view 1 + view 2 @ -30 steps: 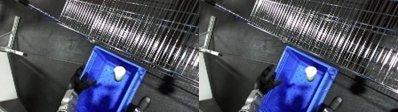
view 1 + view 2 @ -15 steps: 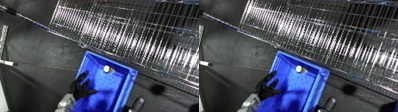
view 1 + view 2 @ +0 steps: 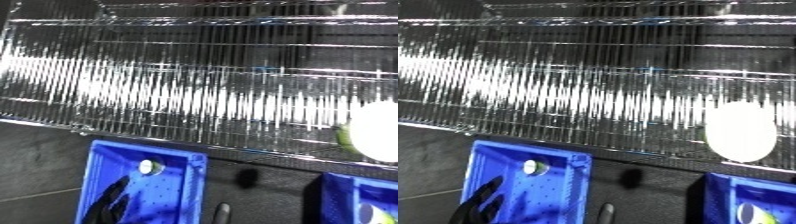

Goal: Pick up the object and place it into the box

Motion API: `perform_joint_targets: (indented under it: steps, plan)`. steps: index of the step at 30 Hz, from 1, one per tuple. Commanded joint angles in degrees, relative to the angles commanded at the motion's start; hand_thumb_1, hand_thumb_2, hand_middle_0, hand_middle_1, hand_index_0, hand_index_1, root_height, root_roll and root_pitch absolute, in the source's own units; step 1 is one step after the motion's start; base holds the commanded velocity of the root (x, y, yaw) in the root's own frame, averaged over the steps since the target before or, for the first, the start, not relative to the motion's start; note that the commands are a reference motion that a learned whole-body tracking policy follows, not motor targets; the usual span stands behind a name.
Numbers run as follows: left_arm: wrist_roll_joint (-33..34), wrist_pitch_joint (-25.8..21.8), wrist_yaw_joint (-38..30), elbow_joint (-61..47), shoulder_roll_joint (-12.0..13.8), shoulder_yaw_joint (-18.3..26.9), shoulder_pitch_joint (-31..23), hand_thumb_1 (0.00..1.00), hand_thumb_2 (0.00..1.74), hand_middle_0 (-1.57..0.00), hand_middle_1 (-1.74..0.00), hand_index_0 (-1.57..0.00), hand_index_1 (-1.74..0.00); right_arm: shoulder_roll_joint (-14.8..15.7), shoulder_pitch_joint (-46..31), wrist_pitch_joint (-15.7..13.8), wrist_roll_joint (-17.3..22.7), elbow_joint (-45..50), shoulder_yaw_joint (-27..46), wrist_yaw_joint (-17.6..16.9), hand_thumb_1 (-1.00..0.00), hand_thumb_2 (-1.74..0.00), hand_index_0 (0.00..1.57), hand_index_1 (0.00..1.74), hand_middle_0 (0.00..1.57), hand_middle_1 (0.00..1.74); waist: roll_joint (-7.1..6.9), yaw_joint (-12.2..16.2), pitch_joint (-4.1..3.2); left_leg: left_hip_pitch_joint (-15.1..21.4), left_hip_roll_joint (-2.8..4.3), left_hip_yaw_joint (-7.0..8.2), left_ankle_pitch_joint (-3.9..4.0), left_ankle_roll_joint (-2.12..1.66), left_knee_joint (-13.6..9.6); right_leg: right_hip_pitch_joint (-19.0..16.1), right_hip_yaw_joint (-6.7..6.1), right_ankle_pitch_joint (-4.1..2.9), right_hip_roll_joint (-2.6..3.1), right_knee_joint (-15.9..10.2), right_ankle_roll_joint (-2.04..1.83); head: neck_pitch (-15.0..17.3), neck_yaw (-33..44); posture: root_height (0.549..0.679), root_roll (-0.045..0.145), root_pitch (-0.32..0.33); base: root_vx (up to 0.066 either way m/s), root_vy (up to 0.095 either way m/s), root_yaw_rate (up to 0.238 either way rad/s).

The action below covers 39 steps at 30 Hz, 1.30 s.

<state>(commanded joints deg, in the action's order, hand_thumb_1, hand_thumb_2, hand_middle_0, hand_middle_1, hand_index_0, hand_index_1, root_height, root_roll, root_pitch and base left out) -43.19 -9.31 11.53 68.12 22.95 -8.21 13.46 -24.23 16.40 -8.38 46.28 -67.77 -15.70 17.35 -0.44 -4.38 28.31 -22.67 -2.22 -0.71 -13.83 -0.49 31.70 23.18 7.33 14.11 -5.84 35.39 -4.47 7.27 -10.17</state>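
Over the left side of the blue plastic bin, the left hand's black fingers are lying long and straight, loosely apart, closing on nothing; they are reaching up from the lower edge above the bin's perforated floor. Beyond their tips, well apart from them, the small pale rounded object is resting inside that bin near its far wall, a greenish tinge showing on one side. The right hand is showing only as a slim dark tip just outside the bin's right wall, at the bottom edge, and I cannot tell how its fingers are set. The bin is sitting on a dark grey surface. Behind it a silver wire rack is spanning the whole width, its bars glinting brightly. On the rack at the right a large white rounded object with a yellow-green edge is standing out against the wires. Below it, at the lower right corner, a second blue bin is holding a smaller pale yellowish item.
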Motion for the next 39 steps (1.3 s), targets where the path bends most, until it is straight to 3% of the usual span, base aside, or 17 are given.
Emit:
perform_joint_targets:
  steps: [4,14,17,18,19,20,21,22,26,28,33,39]
  plan:
    - [1.4,1.4,-2.0,-1.4,0.0,-1.1,0.0,0.00,0.00,0.00,0.00,0.00,0.00,-1.1,0.5,-1.4,-2.5,1.3,-0.7,0.4,0.00,0.00,0.00,0.00,0.00,0.00,0.64,0.8,0.26,-0.1,-0.08,0.47,-0.52,0.07,0.7,0.5,-0.61,-0.12,-0.08,0.5,-0.08,-0.9,-5.2,0.647,0.021,0.040,-0.019,0.045,-0.190]
    - [4.3,3.4,-3.8,-3.9,-0.5,-3.4,-2.9,0.00,0.00,0.00,0.00,0.00,0.00,-3.2,0.2,-5.6,-4.3,9.2,-1.9,-0.5,0.00,0.00,0.00,0.00,0.00,0.00,1.35,2.8,0.56,-0.1,-0.04,1.78,-2.04,-0.05,2.7,1.0,-1.60,0.04,0.05,1.3,0.37,0.6,-10.6,0.647,0.031,0.037,0.003,0.017,-0.129]
    - [4.3,3.5,-4.1,-4.8,-0.6,-3.4,-3.8,0.00,0.00,0.00,0.00,0.00,0.00,-3.8,-0.5,-8.2,-4.4,13.7,-2.1,-2.8,0.00,0.00,0.00,0.00,0.00,0.00,1.34,3.3,0.71,-0.2,-0.02,1.93,-2.23,-0.05,2.9,1.2,-1.84,0.11,0.21,1.4,0.52,1.0,-9.5,0.647,0.033,0.038,-0.003,0.009,-0.109]
    - [4.1,3.4,-4.2,-5.3,-0.5,-3.4,-4.4,0.00,0.00,0.00,0.00,0.00,0.00,-4.2,-1.1,-9.9,-4.7,17.1,-2.2,-5.1,0.00,0.00,0.00,0.00,0.00,0.00,1.28,3.6,0.78,-0.2,0.04,2.02,-2.29,-0.03,3.0,1.3,-2.00,0.13,0.31,1.5,0.60,1.2,-8.6,0.647,0.033,0.039,-0.007,0.015,-0.135]
    - [3.5,3.2,-4.6,-6.4,-0.6,-3.1,-5.7,0.00,0.00,0.00,0.00,0.00,0.00,-5.1,-3.1,-12.9,-6.2,25.6,-1.9,-11.0,0.00,0.00,0.00,0.00,0.00,0.00,1.07,4.5,0.86,-0.3,0.17,2.20,-2.38,0.06,3.1,1.6,-2.36,0.18,0.58,1.6,0.72,1.5,-6.6,0.647,0.034,0.042,-0.006,0.026,-0.170]
    - [3.5,3.2,-4.6,-6.4,-0.6,-3.1,-5.7,0.00,0.00,0.00,0.00,0.00,0.00,-5.1,-3.1,-12.9,-6.2,25.6,-1.9,-11.0,0.00,0.00,0.00,0.00,0.00,0.00,1.07,4.5,0.86,-0.3,0.17,2.20,-2.38,0.06,3.1,1.6,-2.36,0.18,0.58,1.6,0.72,1.5,-6.6,0.647,0.034,0.042,-0.006,0.026,-0.170]
    - [3.0,2.8,-5.0,-7.3,-0.8,-2.6,-7.0,0.00,0.00,0.00,0.00,0.00,0.00,-5.7,-5.7,-16.3,-8.6,34.2,-0.8,-16.7,0.00,0.00,0.00,0.00,0.00,0.00,0.80,5.5,0.88,-0.4,0.34,2.42,-2.43,0.17,3.1,1.9,-2.78,0.23,0.92,1.6,0.80,1.6,-4.8,0.647,0.035,0.047,-0.008,0.036,-0.176]
    - [2.9,2.6,-5.0,-7.4,-1.0,-2.3,-7.6,0.00,0.00,0.00,0.00,0.00,0.00,-5.7,-7.0,-18.0,-10.0,37.6,0.0,-18.7,0.00,0.00,0.00,0.00,0.00,0.00,0.70,6.1,0.87,-0.4,0.43,2.53,-2.45,0.23,3.0,2.1,-2.99,0.25,1.08,1.7,0.81,1.9,-3.9,0.647,0.035,0.049,-0.006,0.037,-0.166]
    - [2.8,1.5,-4.4,-6.8,-1.6,-0.7,-8.8,0.00,0.00,0.00,0.00,0.00,0.00,-5.7,-10.5,-24.9,-15.0,47.0,3.4,-23.2,0.00,0.00,0.00,0.00,0.00,0.00,0.42,7.7,0.85,-0.5,0.83,3.10,-2.51,0.33,2.8,2.6,-3.63,0.26,1.52,1.5,0.57,1.8,-1.6,0.646,0.035,0.059,-0.007,0.030,-0.130]
    - [2.7,1.1,-4.0,-6.4,-1.8,-0.2,-9.0,0.00,0.00,0.00,0.00,0.00,0.00,-6.1,-11.2,-26.8,-16.8,50.9,4.9,-24.7,0.00,0.00,0.00,0.00,0.00,0.00,0.30,8.2,0.94,-0.7,1.01,3.39,-2.50,0.30,2.6,2.8,-3.79,0.23,1.63,1.3,0.41,1.6,-1.0,0.647,0.035,0.063,-0.016,0.012,-0.077]
    - [2.9,0.6,-3.7,-5.4,-2.3,0.7,-9.2,0.00,0.00,0.00,0.00,0.00,0.00,-8.5,-10.7,-28.7,-20.2,61.0,7.7,-28.3,0.00,0.00,0.00,0.00,0.00,0.00,0.18,8.7,1.02,-1.0,1.40,4.01,-2.37,0.01,2.3,3.2,-3.82,0.23,1.81,0.9,0.17,1.8,-0.5,0.647,0.034,0.073,-0.016,-0.002,-0.034]
    - [3.6,0.9,-3.2,-4.4,-2.0,0.7,-8.7,0.00,0.00,0.00,0.00,0.00,0.00,-11.8,-7.4,-26.1,-20.0,67.1,9.6,-29.3,0.00,0.00,0.00,0.00,0.00,0.00,0.24,8.0,0.68,-1.4,1.58,4.13,-2.42,-0.27,2.5,3.1,-3.43,0.44,1.65,0.8,0.22,2.4,-1.7,0.647,0.035,0.075,0.007,-0.021,0.020]
